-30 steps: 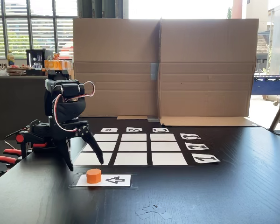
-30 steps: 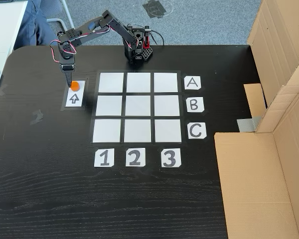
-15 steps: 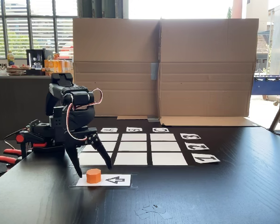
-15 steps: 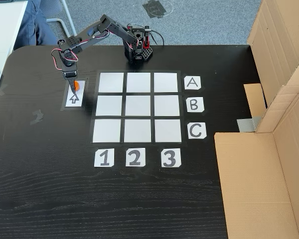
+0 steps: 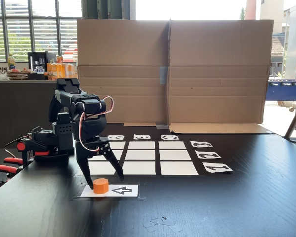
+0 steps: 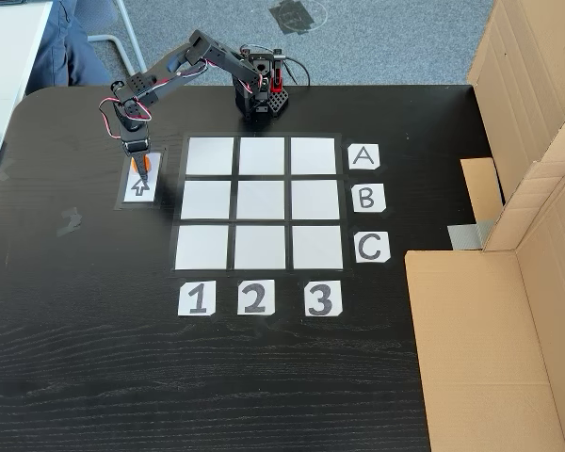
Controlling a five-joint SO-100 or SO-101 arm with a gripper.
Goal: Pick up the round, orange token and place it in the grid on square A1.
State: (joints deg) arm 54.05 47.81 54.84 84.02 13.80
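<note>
— Claw (image 5: 104, 182) lowered over arrow card (image 5: 119, 190), fingers spread wide, gripping nothing, one tip either side of the token (image 5: 100, 185)

— And the token? Resting on the end the arrow points to, between the fingertips, partly hidden from above (image 6: 146, 165)

— Grid (image 6: 260, 202) just beside, square A1 (image 6: 210, 156) bare on the black table (image 6: 104, 358)

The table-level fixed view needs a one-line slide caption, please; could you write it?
Open gripper straddling the orange token on the arrow card, in front of the grid.
</note>
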